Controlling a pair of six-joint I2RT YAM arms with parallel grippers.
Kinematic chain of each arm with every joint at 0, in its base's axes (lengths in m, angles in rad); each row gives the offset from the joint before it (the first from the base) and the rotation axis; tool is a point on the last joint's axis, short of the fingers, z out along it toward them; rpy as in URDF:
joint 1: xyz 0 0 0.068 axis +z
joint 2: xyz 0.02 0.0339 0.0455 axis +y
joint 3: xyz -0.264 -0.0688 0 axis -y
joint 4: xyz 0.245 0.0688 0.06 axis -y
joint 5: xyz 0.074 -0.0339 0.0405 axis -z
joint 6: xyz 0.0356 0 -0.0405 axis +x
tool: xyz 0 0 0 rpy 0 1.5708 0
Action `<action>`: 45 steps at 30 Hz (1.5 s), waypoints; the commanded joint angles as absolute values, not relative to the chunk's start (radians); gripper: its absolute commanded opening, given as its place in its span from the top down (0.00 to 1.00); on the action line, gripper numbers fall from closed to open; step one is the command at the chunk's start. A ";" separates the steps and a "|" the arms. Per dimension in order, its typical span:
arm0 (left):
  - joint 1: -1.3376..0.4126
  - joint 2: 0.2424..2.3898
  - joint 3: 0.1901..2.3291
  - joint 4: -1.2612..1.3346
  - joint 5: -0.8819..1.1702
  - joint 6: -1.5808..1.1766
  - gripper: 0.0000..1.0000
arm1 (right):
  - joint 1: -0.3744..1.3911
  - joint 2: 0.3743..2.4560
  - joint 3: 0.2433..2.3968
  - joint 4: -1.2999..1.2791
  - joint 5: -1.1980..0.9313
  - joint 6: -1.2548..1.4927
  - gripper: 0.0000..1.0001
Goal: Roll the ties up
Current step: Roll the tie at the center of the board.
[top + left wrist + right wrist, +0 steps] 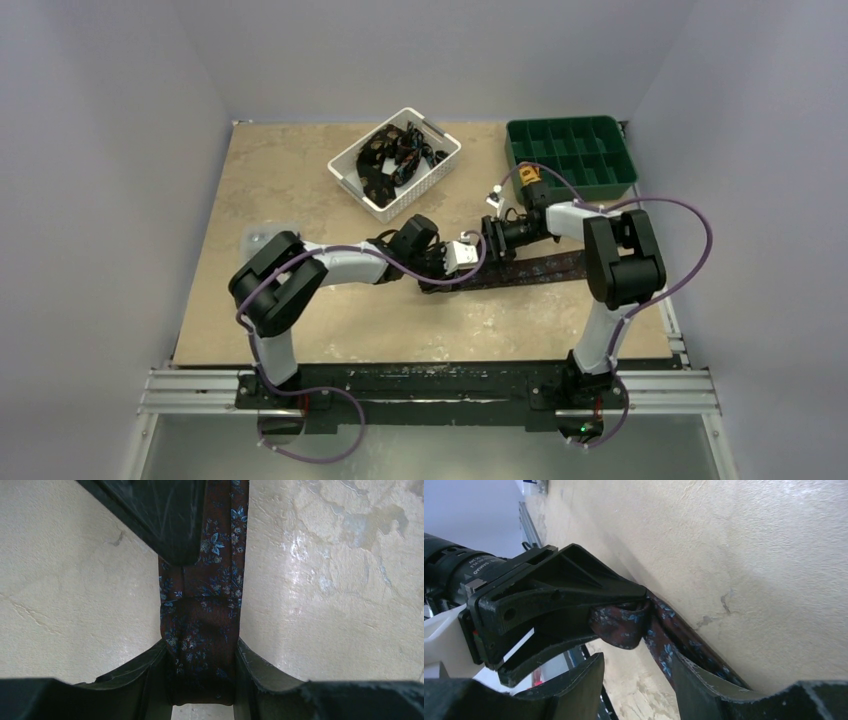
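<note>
Left tool [202, 680] is clenching the folded end of one tie [200, 615]; right tool [634, 662] is hanging released astride its strip. Across the surface [300, 180] most of it is lying flat (rolling barely begun), other ties [395, 155] waiting in the basket [440, 165].

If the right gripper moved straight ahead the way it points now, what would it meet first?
Most likely the folded end of the tie pinched in the left gripper, directly ahead in the right wrist view; depth is hard to judge.
</note>
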State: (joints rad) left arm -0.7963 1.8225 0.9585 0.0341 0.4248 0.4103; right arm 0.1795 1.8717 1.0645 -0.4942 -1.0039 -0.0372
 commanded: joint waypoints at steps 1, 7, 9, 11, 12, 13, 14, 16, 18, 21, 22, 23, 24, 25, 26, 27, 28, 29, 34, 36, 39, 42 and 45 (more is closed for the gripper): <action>-0.814 1.889 0.956 -0.069 0.337 0.370 0.62 | 0.226 1.854 1.038 -0.344 -1.070 0.051 0.47; -0.822 1.886 0.956 -0.083 0.320 0.364 0.61 | 0.287 1.862 1.013 -0.249 -1.056 0.123 0.47; -0.824 1.885 0.956 -0.085 0.319 0.364 0.61 | 0.303 1.879 1.013 -0.236 -1.055 0.139 0.47; -0.827 1.884 0.956 -0.089 0.312 0.365 0.60 | 0.310 1.894 1.019 -0.239 -1.057 0.139 0.47; -0.829 1.884 0.958 -0.091 0.309 0.365 0.61 | 0.315 1.900 1.022 -0.242 -1.057 0.138 0.47; -0.828 1.885 0.961 -0.095 0.307 0.366 0.61 | 0.317 1.908 1.025 -0.242 -1.055 0.138 0.48; -0.828 1.884 0.963 -0.099 0.306 0.367 0.60 | 0.323 1.914 1.029 -0.242 -1.051 0.141 0.49; -0.828 1.885 0.966 -0.101 0.307 0.369 0.60 | 0.333 1.926 1.031 -0.234 -1.039 0.150 0.58; -0.828 1.885 0.969 -0.105 0.304 0.371 0.60 | 0.335 1.938 1.034 -0.242 -1.036 0.137 0.73; -0.828 1.884 0.968 -0.109 0.301 0.374 0.60 | 0.333 1.966 1.070 -0.331 -1.023 0.053 0.94; -0.828 1.883 0.967 -0.109 0.299 0.373 0.60 | 0.331 1.972 1.079 -0.362 -1.015 0.027 1.00; -0.828 1.882 0.965 -0.108 0.299 0.372 0.60 | 0.327 1.977 1.082 -0.378 -1.006 0.009 1.00; -0.828 1.879 0.962 -0.104 0.300 0.369 0.59 | 0.324 1.979 1.081 -0.388 -0.999 -0.010 1.00; -0.828 1.874 0.957 -0.099 0.301 0.363 0.57 | 0.320 1.983 1.080 -0.394 -0.992 -0.034 1.00; -0.827 1.865 0.949 -0.085 0.309 0.353 0.55 | 0.317 1.987 1.077 -0.399 -0.985 -0.054 1.00; -0.821 1.853 0.932 -0.068 0.325 0.342 0.51 | 0.317 1.994 1.073 -0.403 -0.972 -0.074 1.00; -0.814 1.840 0.916 -0.047 0.349 0.325 0.47 | 0.315 2.003 1.068 -0.403 -0.963 -0.090 1.00; -0.806 1.826 0.897 -0.021 0.384 0.313 0.36 | 0.315 2.013 1.065 -0.405 -0.950 -0.105 1.00; -0.768 1.762 0.824 0.156 0.471 0.304 0.20 | 0.303 2.050 1.076 -0.424 -0.927 -0.134 1.00; -0.760 1.741 0.801 0.233 0.488 0.293 0.19 | 0.301 2.052 1.082 -0.435 -0.905 -0.139 1.00; -0.757 1.710 0.762 0.332 0.502 0.266 0.19 | 0.301 2.050 1.094 -0.472 -0.860 -0.168 1.00; -0.759 1.701 0.730 0.405 0.500 0.231 0.18 | 0.301 2.041 1.095 -0.489 -0.817 -0.175 1.00; -0.769 1.716 0.717 0.454 0.476 0.202 0.18 | 0.301 2.039 1.097 -0.494 -0.785 -0.163 1.00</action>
